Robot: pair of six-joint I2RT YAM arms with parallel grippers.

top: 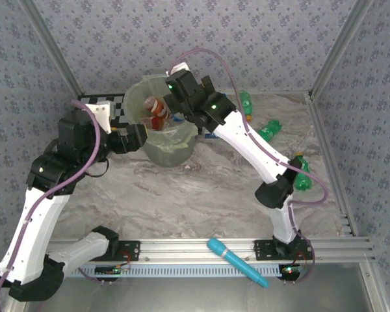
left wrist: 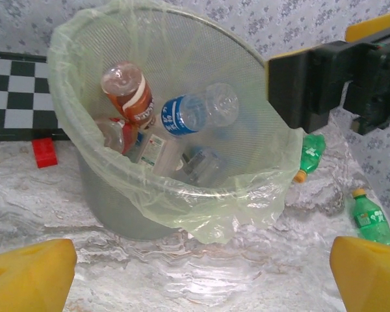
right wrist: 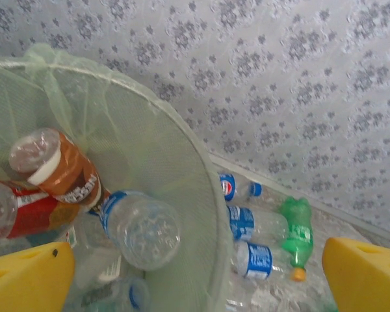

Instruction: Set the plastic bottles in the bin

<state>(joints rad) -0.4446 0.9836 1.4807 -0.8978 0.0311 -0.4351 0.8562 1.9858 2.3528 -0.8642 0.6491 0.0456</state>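
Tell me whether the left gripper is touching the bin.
Apart. The left wrist view shows a strip of bare table between the open left gripper and the bin.

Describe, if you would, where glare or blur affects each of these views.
Top external: evenly lit and sharp, soft shadow at the foot of the bin. Left wrist: bright glare on the marble table, and the yellow fingers of the left gripper are out of focus. Right wrist: softer overall, the fingers of the right gripper blurred.
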